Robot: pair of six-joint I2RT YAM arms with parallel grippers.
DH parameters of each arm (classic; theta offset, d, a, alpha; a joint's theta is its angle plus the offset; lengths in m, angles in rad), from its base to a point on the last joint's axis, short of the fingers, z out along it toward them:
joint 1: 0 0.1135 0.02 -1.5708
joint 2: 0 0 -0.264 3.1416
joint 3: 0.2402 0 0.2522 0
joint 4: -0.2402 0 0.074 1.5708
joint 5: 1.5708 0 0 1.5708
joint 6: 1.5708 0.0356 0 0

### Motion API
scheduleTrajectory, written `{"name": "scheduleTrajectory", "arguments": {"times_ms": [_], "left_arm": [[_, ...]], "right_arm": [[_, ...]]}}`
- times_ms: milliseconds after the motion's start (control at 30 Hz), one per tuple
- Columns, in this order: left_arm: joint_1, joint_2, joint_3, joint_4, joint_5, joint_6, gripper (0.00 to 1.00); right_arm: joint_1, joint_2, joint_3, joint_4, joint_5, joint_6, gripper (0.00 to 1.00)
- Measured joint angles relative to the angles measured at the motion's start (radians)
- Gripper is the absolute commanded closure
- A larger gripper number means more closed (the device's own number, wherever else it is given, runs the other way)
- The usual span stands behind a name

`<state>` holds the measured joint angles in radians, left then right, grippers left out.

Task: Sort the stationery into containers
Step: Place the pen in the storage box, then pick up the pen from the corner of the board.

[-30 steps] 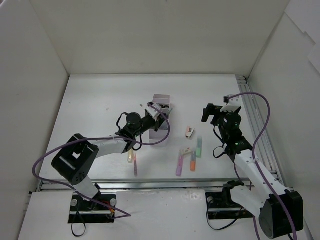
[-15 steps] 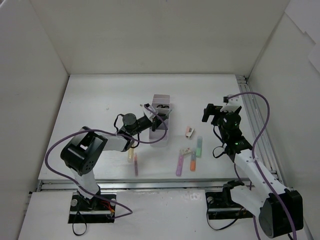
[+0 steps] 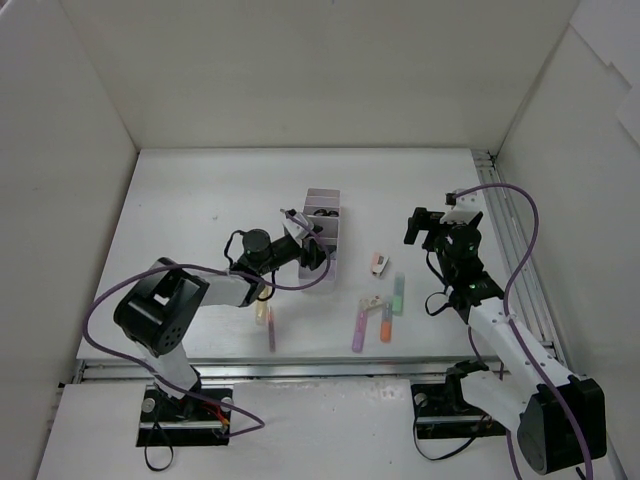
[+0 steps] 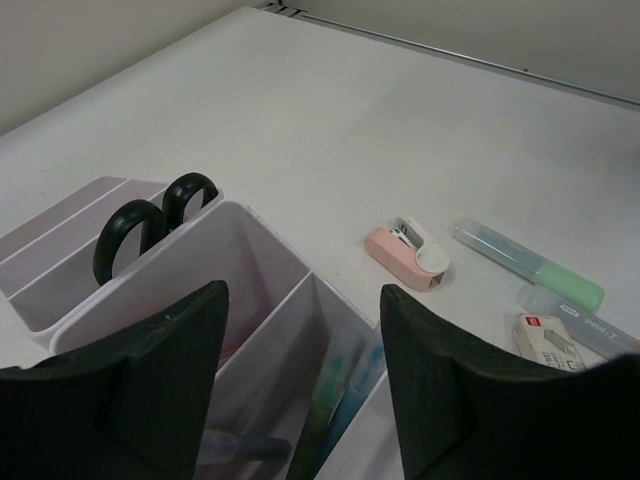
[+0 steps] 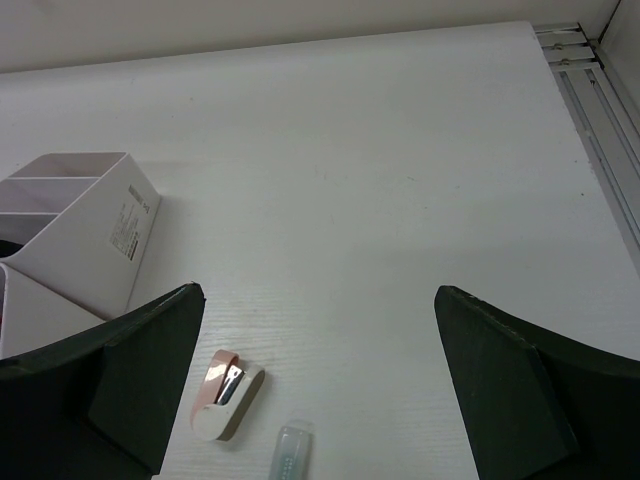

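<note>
**Top external view: left tool released above the organiser tray**

The narrow white tray stands near the middle of the surface, its compartments in one row. The left tool hangs over its near half with the jaws apart and nothing between them. In the left wrist view, black-handled scissors stand handles up in a farther compartment, and a green and a pale blue pen lie in the compartment under the tool.

More stationery lies loose on the surface. Right of the tray are a small pink and white item, a green highlighter, a small eraser, an orange highlighter and a purple highlighter. Left of the tray's near end lie a yellow highlighter and a thin pen.

The right tool is at the right side, well apart from the tray, jaws spread wide and holding nothing.
</note>
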<state>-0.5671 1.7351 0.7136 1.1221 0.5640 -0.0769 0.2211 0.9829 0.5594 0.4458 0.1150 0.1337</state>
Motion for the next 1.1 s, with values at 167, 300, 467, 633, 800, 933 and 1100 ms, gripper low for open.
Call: {"name": "scheduleTrajectory", "arguments": {"times_ms": [167,300,467,633,800,933,1100], "left_arm": [[0.0,-0.08,-0.007,-0.068,-0.004,-0.009,0.01],[-0.003,-0.206,-0.006,-0.206,-0.045,-0.044,0.01],[-0.031,-0.387,0.095,-0.617,-0.255,-0.129,0.0],[-0.081,-0.518,0.162,-1.019,-0.527,-0.304,0.01],[-0.181,-0.537,0.142,-1.377,-0.708,-0.509,0.02],[-0.252,-0.496,0.099,-1.543,-0.767,-0.643,0.06],[-0.28,-0.416,0.073,-1.592,-0.805,-0.757,0.18]], "right_arm": [[0.0,0.008,0.0,0.0,-0.008,0.001,0.02],[0.0,0.009,0.0,0.003,-0.017,0.004,0.02],[0.0,0.009,0.0,0.008,-0.018,0.009,0.02],[0.0,0.013,0.0,0.014,-0.006,0.023,0.02],[0.0,0.011,0.0,0.014,0.012,0.028,0.02],[0.0,0.004,0.0,0.014,0.016,0.035,0.02],[0.0,0.002,0.0,0.014,0.016,0.046,0.02]]}}
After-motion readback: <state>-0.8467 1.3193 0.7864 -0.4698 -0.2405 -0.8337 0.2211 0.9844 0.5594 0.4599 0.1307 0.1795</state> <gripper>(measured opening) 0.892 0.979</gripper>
